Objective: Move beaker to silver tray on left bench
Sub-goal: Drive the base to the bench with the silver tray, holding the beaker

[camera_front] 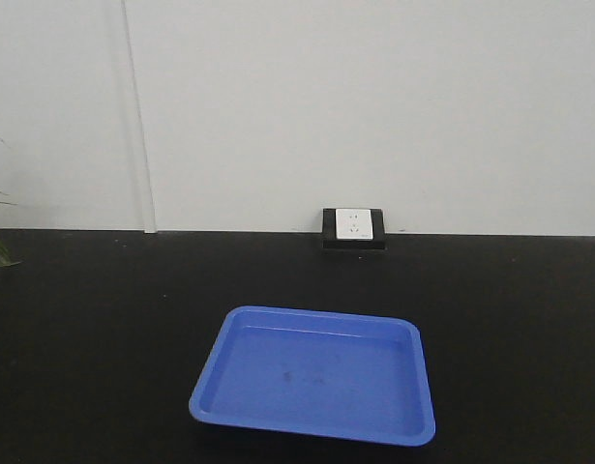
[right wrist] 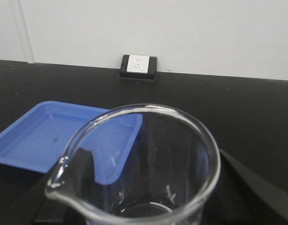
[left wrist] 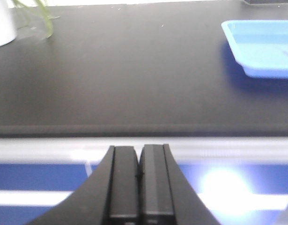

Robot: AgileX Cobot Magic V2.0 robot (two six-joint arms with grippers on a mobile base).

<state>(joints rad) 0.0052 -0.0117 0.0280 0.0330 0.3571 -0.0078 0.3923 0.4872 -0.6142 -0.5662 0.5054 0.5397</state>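
The beaker, clear glass with a pouring lip and nothing inside, fills the lower half of the right wrist view. My right gripper is shut on it, a dark finger showing on each side of the glass. It hangs in front of a black worktop, short of a blue tray. My left gripper is shut with nothing between its pads, just off the front edge of that worktop. The silver tray and the left bench are out of view. Neither gripper shows in the front view.
A blue plastic tray lies on the black worktop. A white socket plate sits at the wall. A white pot with a plant stands far left. The worktop's front edge runs across the left wrist view.
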